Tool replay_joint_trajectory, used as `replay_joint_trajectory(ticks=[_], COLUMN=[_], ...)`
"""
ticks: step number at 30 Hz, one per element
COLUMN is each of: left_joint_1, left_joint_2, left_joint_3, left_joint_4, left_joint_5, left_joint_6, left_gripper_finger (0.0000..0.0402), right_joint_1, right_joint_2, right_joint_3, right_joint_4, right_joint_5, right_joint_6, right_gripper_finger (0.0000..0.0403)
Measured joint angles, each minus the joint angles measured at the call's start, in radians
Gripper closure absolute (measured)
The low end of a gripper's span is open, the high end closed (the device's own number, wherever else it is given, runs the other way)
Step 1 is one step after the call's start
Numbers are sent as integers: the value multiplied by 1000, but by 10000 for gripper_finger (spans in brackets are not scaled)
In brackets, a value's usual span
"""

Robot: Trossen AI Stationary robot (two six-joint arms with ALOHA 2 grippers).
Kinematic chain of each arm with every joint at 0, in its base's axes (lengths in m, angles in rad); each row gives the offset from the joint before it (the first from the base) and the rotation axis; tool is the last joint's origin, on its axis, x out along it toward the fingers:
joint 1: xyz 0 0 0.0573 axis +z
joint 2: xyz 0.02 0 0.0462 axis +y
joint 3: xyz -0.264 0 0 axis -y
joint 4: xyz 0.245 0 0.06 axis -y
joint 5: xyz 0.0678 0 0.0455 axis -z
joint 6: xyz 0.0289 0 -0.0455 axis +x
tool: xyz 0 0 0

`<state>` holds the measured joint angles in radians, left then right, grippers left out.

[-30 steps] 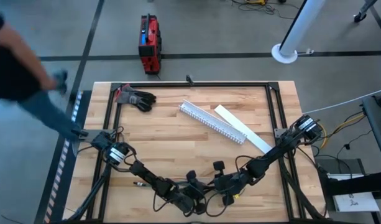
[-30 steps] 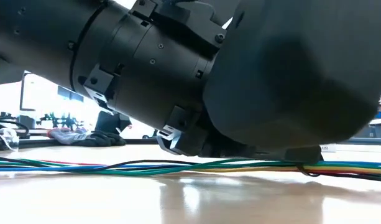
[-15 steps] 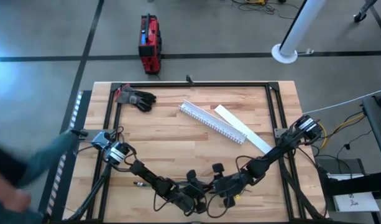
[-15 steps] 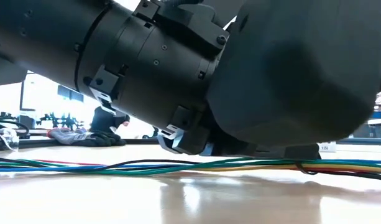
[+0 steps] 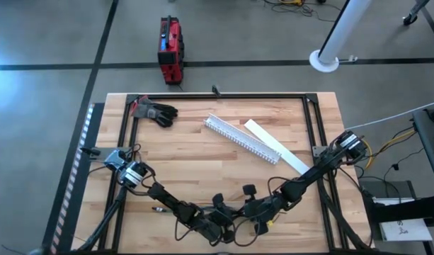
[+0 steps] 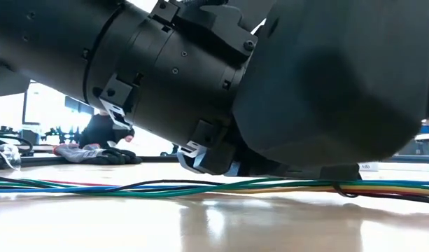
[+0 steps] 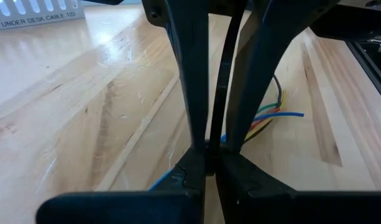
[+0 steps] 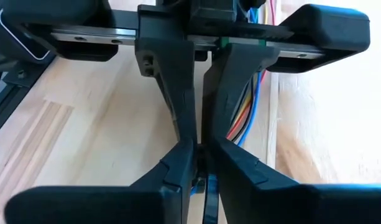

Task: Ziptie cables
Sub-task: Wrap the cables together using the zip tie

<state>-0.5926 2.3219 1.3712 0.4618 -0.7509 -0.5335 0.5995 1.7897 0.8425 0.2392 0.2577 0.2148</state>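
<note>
High view: I see both grippers meeting at the table's (image 5: 202,159) 6 o'clock edge, left gripper (image 5: 226,221) and right gripper (image 5: 250,214) each clamped on the zip tie around the cables (image 6: 200,187) lying between them.

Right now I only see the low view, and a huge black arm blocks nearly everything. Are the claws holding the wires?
Observer: No, the zip tie around them. In the left wrist view the left claw is pinched shut, with a black zip tie running out of it.
Operator: And the other one?
Observer: The right claw is shut too, tip to tip with the left one, with coloured wires just beyond it.
Operator: Is anything else lying around?
Observer: From above, a white slotted channel lies farther back, apart from both arms.
</note>
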Motion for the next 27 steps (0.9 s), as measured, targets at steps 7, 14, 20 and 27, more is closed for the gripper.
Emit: replay_joint_trajectory(ticks=[7, 14, 20, 27], left_joint_1=[0, 0, 0, 2], left_joint_2=[0, 0, -2, -6], left_joint_3=[0, 0, 1, 3], left_joint_4=[0, 0, -3, -2], left_joint_5=[0, 1, -3, -10], left_joint_6=[0, 0, 0, 0], left_gripper_finger=[396, 385, 370, 394], right_joint_1=[0, 0, 5, 10], right_joint_2=[0, -4, -60, -126], right_joint_3=[0, 0, -1, -3], right_joint_4=[-4, -6, -56, -145], right_joint_5=[0, 1, 1, 4], right_joint_6=[-4, 0, -5, -5], right_gripper_finger=[374, 399, 401, 402])
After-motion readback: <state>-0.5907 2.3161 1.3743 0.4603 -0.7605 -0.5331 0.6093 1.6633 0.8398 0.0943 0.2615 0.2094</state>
